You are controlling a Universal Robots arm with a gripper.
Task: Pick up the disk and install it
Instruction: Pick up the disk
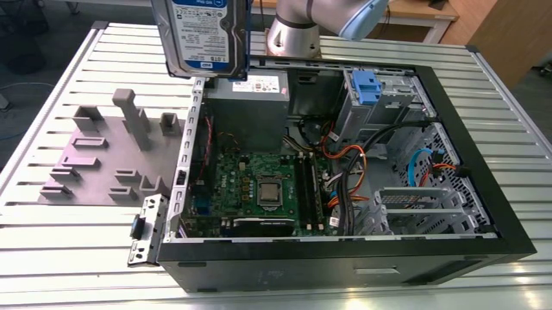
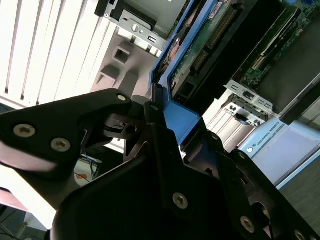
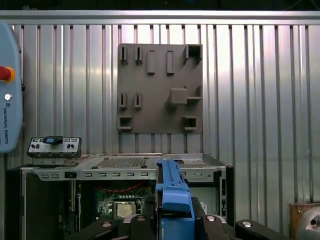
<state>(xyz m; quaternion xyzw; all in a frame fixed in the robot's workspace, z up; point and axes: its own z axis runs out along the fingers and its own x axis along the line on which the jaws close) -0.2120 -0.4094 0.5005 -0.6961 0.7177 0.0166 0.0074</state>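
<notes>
The disk (image 1: 203, 35), a silver hard drive with a white-and-blue label, hangs on edge high above the open computer case (image 1: 345, 265), over its corner at the exterior view's left, by the power supply. Its blue bracket (image 3: 172, 192) runs along its edge and shows in both wrist views (image 2: 175, 112). My gripper (image 3: 172, 221) is shut on the disk, its black fingers (image 2: 150, 107) pressing the blue bracket from both sides. In the first wrist view the case's open top lies straight below the disk.
Inside the case are a grey power-supply box (image 1: 250, 110), the motherboard (image 1: 258, 187), loose cables (image 1: 353, 161) and a metal drive cage with a blue latch (image 1: 366, 84). A grey fixture plate (image 1: 112, 155) lies on the ribbed table at the exterior view's left. The arm's base (image 1: 293, 32) stands behind the case.
</notes>
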